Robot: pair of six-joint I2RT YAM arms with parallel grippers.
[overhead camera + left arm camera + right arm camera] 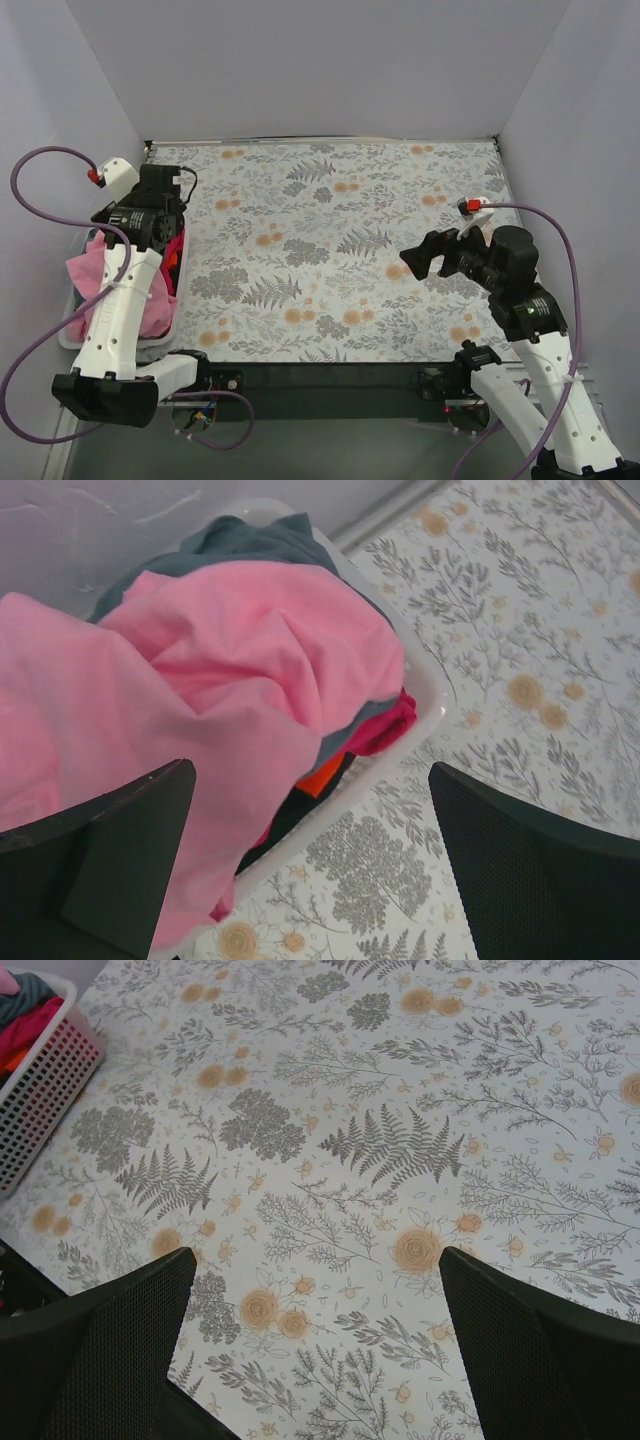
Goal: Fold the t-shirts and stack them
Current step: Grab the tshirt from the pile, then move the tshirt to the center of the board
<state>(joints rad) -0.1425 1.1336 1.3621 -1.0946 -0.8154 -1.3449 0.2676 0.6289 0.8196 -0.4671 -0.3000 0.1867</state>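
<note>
A pile of t-shirts fills the white laundry basket (432, 692) at the table's left edge. The bright pink t-shirt (230, 660) lies on top and hangs over the rim. A slate blue-grey one (250, 535) shows behind it and a red one (388, 722) under it. My left gripper (310, 772) hovers open above the basket's table-side rim, touching nothing. From above, the left arm covers most of the basket (68, 336), and the pink cloth (88, 272) shows beside it. My right gripper (424, 254) hangs open over the table's right side, with only bare tablecloth between its fingers (120, 1340).
A floral tablecloth (330, 250) covers the table. Orange (322, 776) and black cloth also lie in the basket. Walls close in the table at the back and on both sides. The basket (45, 1090) sits at the far left in the right wrist view. Purple cables loop from both arms.
</note>
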